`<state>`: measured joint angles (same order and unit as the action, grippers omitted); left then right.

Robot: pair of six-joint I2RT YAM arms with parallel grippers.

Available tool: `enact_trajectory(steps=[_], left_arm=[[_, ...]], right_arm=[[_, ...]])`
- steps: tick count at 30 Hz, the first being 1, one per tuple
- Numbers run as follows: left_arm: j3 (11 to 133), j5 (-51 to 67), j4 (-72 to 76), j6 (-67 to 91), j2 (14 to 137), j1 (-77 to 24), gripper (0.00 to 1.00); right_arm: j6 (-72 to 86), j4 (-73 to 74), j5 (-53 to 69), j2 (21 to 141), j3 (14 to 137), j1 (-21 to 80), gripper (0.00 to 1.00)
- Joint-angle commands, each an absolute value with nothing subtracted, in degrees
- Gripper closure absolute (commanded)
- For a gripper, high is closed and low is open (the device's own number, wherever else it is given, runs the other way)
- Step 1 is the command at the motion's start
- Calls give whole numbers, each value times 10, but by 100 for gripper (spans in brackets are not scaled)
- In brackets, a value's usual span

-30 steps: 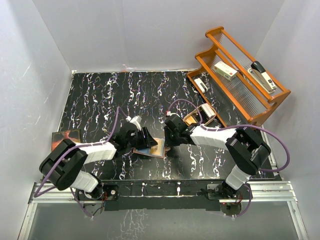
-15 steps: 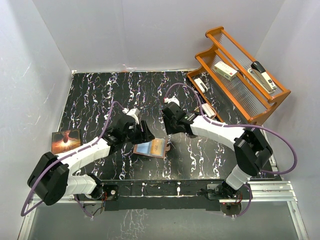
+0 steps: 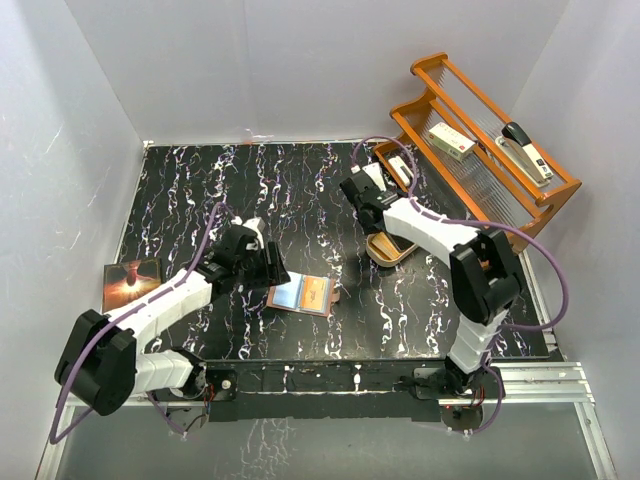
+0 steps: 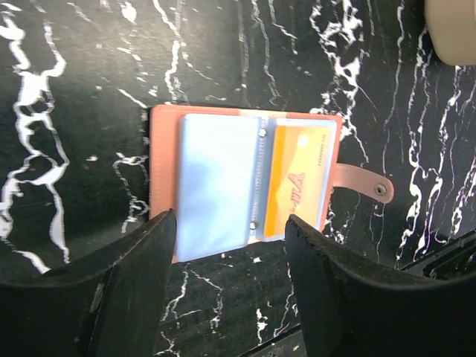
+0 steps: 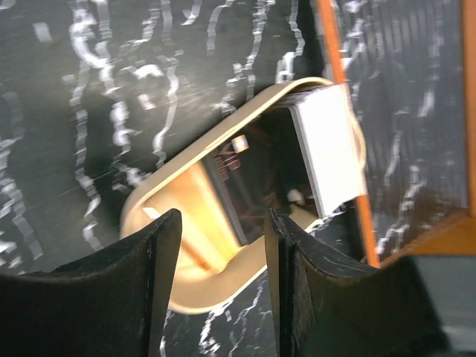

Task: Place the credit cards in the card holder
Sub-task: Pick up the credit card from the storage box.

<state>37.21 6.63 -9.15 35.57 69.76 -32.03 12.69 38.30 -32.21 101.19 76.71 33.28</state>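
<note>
The card holder (image 3: 300, 295) lies open and flat on the black marbled table, its snap tab (image 4: 364, 183) pointing right. A light blue-white credit card (image 4: 216, 182) sits in its left clear pocket. An orange-gold one (image 4: 301, 175) sits in the right pocket. My left gripper (image 3: 270, 268) hovers just left of the holder, open and empty; in the left wrist view the left gripper (image 4: 230, 227) frames the holder's near edge. My right gripper (image 3: 372, 208) is open and empty, well away at the back right. It hangs over a tan wooden dish (image 5: 216, 294).
The wooden dish (image 3: 388, 250) holds a white block (image 5: 327, 149) and a dark item. An orange wooden rack (image 3: 480, 160) with a stapler (image 3: 525, 150) and small boxes stands at the back right. A dark booklet with an orange picture (image 3: 130, 283) lies at the left edge.
Both grippers have opened and drawn back from the card holder. The left one moved left; the right one swung to the back right over the dish. The holder now lies uncovered.
</note>
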Motion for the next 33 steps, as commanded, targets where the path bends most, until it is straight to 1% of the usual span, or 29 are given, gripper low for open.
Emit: enact_trajectory(steps=[1, 6, 10, 18, 23, 26, 33], left_arm=[[380, 90, -132, 331, 685, -283, 41], [386, 76, -153, 309, 703, -271, 41], [375, 87, -141, 309, 709, -265, 41], [354, 122, -112, 322, 746, -260, 41], [350, 128, -106, 329, 765, -259, 43], [342, 130, -98, 334, 762, -259, 43], [340, 131, -99, 334, 768, -259, 44]], right_arm=[[75, 389, -418, 1051, 822, 305, 53], [36, 392, -450, 1103, 850, 287, 53], [18, 394, -464, 1135, 866, 277, 53], [6, 389, -495, 1152, 862, 267, 54], [0, 379, -496, 1150, 844, 260, 62], [0, 377, -492, 1146, 846, 257, 64], [-2, 381, -490, 1140, 852, 257, 72]])
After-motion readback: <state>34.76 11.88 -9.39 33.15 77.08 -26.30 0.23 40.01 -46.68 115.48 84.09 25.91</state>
